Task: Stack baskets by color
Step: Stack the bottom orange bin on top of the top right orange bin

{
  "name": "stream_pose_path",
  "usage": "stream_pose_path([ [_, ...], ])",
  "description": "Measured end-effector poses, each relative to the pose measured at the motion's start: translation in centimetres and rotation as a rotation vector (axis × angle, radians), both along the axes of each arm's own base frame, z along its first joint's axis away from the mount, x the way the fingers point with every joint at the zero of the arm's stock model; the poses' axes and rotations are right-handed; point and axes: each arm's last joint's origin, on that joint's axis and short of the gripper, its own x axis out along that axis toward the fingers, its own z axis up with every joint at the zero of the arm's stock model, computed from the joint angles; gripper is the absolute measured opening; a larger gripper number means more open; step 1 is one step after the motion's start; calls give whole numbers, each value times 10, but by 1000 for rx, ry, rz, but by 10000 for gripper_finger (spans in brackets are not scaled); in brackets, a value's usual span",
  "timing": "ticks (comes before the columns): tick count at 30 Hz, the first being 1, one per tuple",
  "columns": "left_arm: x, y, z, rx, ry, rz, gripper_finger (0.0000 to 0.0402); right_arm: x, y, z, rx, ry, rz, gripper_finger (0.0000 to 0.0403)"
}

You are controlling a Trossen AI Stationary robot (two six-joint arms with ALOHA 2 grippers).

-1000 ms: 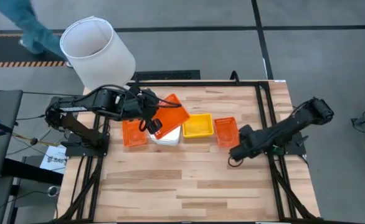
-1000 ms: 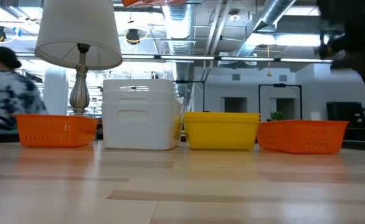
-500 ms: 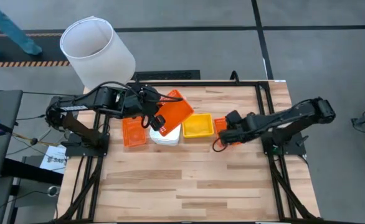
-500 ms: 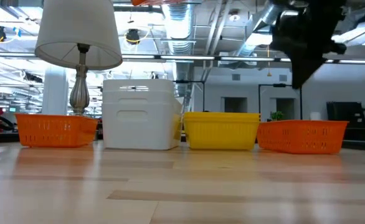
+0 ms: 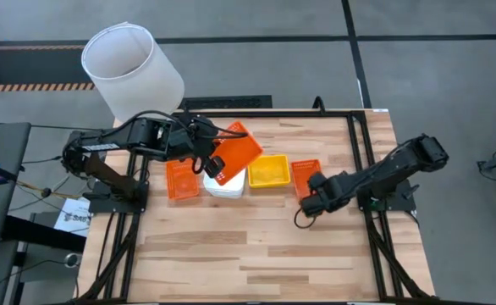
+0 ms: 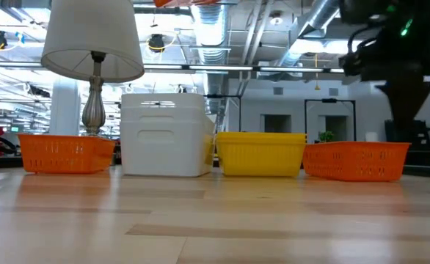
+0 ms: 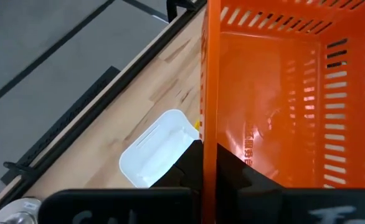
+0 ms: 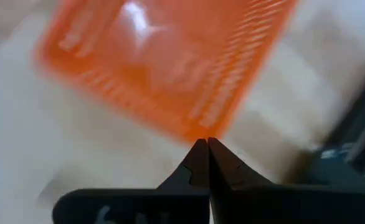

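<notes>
My left gripper [image 5: 217, 161] is shut on an orange basket [image 5: 241, 144], held tilted above the row on the table. That row holds an orange basket [image 5: 181, 179], a white stack of baskets [image 5: 228, 186], a yellow basket [image 5: 269, 170] and a second orange basket [image 5: 305, 174], each resting on its bottom. My right gripper [image 5: 309, 203] is shut and points down by the near end of that second orange basket [image 8: 170, 62]. In the low view it [image 6: 404, 132] hangs just above the rim. I cannot tell whether it touches the basket. My left gripper pinches one side wall of the orange basket at its rim [image 7: 208, 124], with one finger [image 7: 238, 174] inside the basket and the other outside. The basket is lifted clear and tilted, over the white stack [image 7: 154, 152].
A lamp with a large white shade [image 5: 132, 72] stands at the table's far left corner, behind the left arm. The near half of the wooden table [image 5: 256, 254] is bare boards. A black frame [image 5: 360, 161] runs along the table's edges.
My right gripper first swung toward the table's left, over the right orange basket. It then came back toward the near edge and sank, and its wrist turned. It has stayed shut. The baskets on the table have not moved.
</notes>
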Motion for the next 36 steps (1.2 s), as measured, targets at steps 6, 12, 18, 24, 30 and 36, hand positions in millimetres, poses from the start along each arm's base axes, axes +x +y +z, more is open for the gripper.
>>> stream_pose_path([
  [6,0,0,0,-7,-3,-5,0,13,28,34,175,-176,131,6],
  [12,1,0,1,-6,-12,-4,0,33,17,80,107,-366,234,7],
  [18,4,0,-1,-7,-14,-4,0,25,-16,96,-85,-272,122,4],
  [24,5,0,-1,3,-15,-3,0,28,-34,70,-126,-174,104,6],
  [30,5,0,-1,11,-10,-12,0,23,-36,20,-66,-164,69,4],
  [36,5,0,-1,13,-9,-14,0,16,-32,-11,32,-169,26,5],
])
